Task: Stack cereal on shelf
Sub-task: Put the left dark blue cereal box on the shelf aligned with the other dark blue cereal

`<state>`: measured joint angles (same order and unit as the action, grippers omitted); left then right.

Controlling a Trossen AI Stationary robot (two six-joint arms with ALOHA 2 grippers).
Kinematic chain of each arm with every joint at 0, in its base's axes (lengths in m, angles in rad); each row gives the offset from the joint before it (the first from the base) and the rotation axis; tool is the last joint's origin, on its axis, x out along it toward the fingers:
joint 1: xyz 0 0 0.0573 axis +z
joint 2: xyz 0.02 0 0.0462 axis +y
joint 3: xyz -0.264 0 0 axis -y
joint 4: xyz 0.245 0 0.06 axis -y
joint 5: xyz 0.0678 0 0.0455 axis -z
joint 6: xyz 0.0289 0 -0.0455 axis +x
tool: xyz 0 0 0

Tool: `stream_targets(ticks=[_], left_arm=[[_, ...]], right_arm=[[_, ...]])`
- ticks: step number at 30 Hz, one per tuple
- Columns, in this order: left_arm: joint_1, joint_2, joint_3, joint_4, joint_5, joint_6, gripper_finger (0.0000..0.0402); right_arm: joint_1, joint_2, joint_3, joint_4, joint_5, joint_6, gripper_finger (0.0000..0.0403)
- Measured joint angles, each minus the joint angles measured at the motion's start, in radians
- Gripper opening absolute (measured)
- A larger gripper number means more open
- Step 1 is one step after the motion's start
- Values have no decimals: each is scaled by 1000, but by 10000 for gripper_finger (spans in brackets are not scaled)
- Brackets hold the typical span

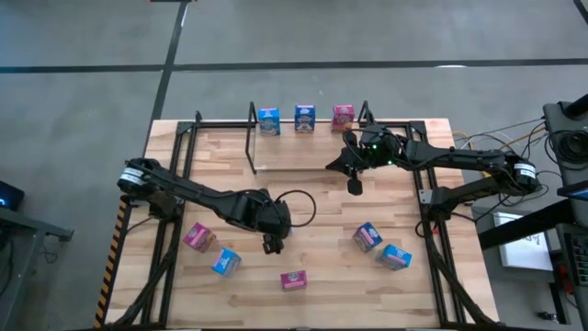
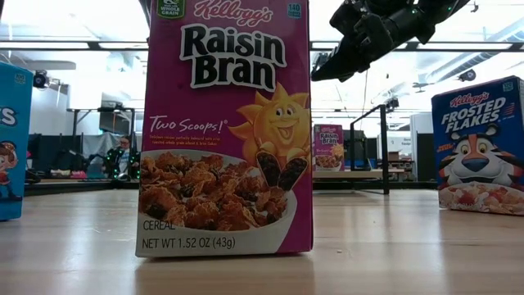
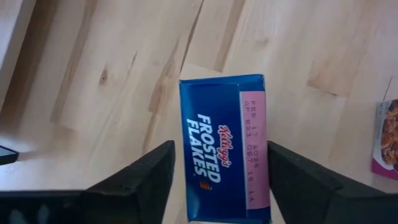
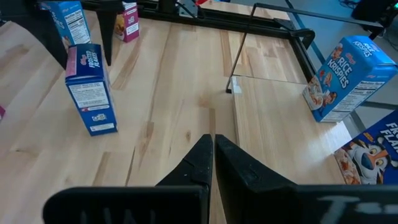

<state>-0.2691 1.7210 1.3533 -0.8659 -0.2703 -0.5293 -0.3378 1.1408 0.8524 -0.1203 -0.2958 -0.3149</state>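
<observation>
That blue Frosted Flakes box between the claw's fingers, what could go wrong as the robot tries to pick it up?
Two risks stand out. The left claw straddles the Frosted Flakes box with a gap on one side only; the box sits slightly skewed between the fingers, so closing may twist it or grip it crooked. A Raisin Bran box lies nearby, so a swinging lift might knock it. The right claw is shut and away from it.
</observation>
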Motion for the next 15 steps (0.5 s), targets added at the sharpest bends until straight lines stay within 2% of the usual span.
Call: stream_targets(ticks=[7,11,15], left_arm=[[0,0,1,-1,1,1,172],[1,0,21,-8,1,45,167],[10,0,62,-20,1,150,166]], right_arm=[[0,0,0,0,0,1,9],[0,0,0,-2,0,7,9],[0,-9,0,-21,0,8,9]])
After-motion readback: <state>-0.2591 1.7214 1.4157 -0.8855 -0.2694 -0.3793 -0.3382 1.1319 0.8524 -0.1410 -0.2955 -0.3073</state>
